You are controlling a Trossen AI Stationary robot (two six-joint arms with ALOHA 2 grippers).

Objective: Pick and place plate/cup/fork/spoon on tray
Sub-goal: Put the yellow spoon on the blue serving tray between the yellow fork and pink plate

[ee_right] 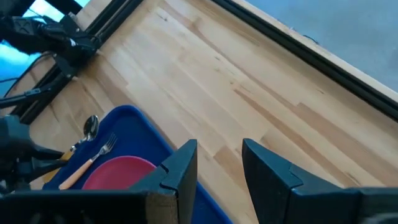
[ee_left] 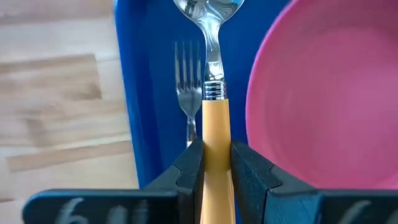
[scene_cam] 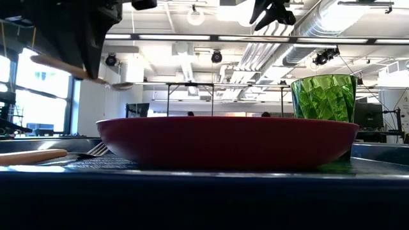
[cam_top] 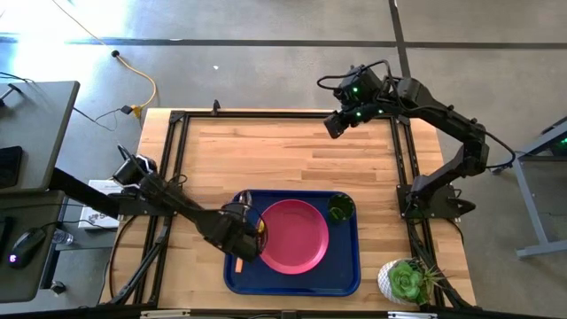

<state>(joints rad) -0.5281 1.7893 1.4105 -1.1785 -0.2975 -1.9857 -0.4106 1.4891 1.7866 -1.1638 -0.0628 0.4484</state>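
Note:
The dark blue tray (cam_top: 347, 276) lies at the table's near middle. The pink-red plate (cam_top: 295, 236) sits in it, with the green cup (cam_top: 341, 208) standing at the tray's far right corner. The fork (ee_left: 186, 93) lies flat on the tray floor left of the plate. My left gripper (cam_top: 248, 232) is over the tray's left part, shut on the spoon (ee_left: 211, 74), which hangs above the fork. My right gripper (cam_top: 338, 122) is open and empty, up over the table's far right part. My left gripper pinches the spoon's orange handle (ee_left: 216, 134) between its two fingers, a little behind the metal collar. The fingers lie along the handle, with the bowl (ee_left: 208, 9) pointing ahead of them. In the low view the spoon (scene_cam: 77, 69) is lifted clear of the tray, nearly level, bowl end slightly lower.
A white pot with a green succulent (cam_top: 406, 282) stands at the table's near right corner, beside the tray. Bare wooden tabletop (cam_top: 283, 151) stretches beyond the tray to the far edge. A black metal frame (cam_top: 177, 151) runs around the table.

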